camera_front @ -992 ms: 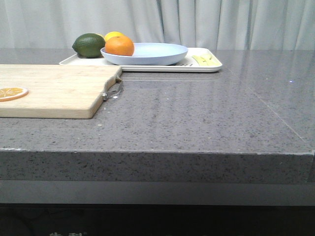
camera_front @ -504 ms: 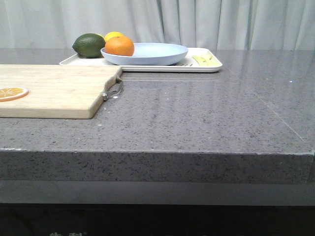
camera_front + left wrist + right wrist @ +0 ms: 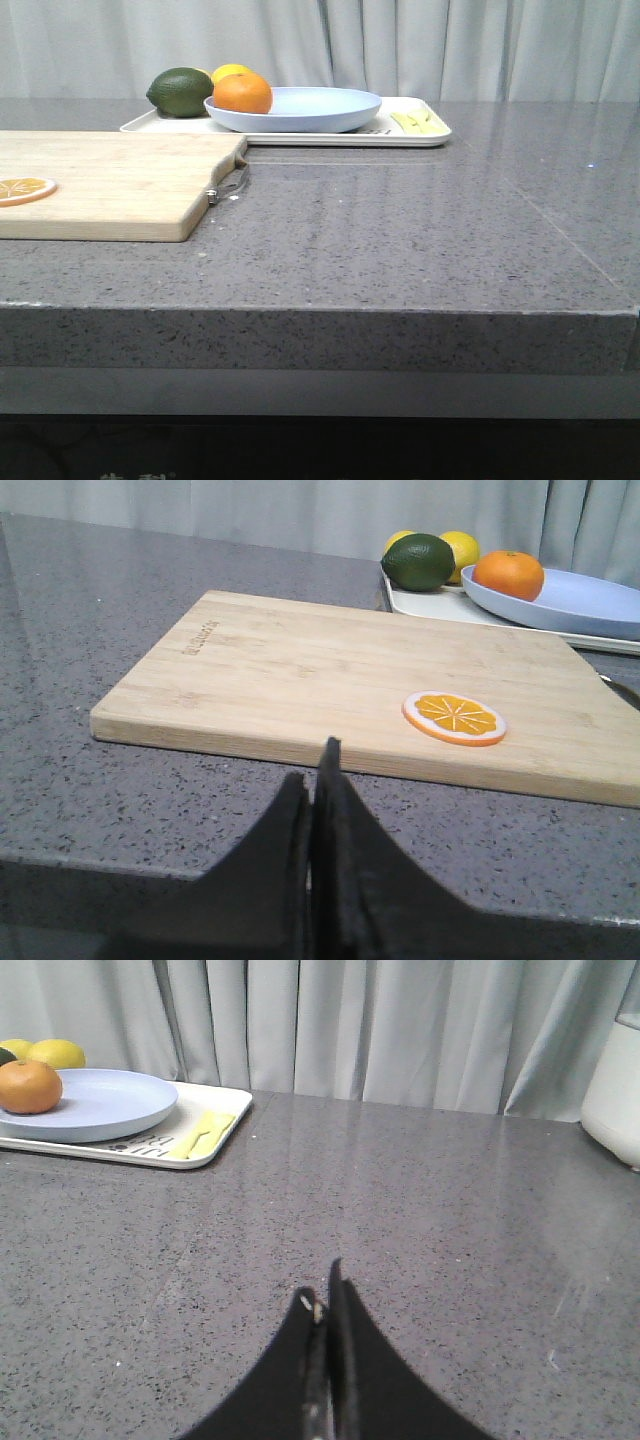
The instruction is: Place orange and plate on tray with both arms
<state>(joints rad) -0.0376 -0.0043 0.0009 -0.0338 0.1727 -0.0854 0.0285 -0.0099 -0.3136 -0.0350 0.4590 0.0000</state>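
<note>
The orange (image 3: 243,93) lies in the pale blue plate (image 3: 310,108), at the plate's left side. The plate rests on the cream tray (image 3: 415,137) at the back of the counter. All three also show in the left wrist view: orange (image 3: 508,575), plate (image 3: 580,600), tray (image 3: 425,600). They show in the right wrist view too: orange (image 3: 29,1086), plate (image 3: 100,1100), tray (image 3: 225,1120). My left gripper (image 3: 312,765) is shut and empty, low near the counter's front edge before the cutting board. My right gripper (image 3: 325,1295) is shut and empty over bare counter. Neither gripper shows in the front view.
A wooden cutting board (image 3: 110,185) with an orange slice (image 3: 22,189) lies front left. A dark green fruit (image 3: 180,91) and a yellow lemon (image 3: 228,72) sit on the tray's left end, yellow strips (image 3: 415,122) on its right. A white container (image 3: 615,1085) stands far right.
</note>
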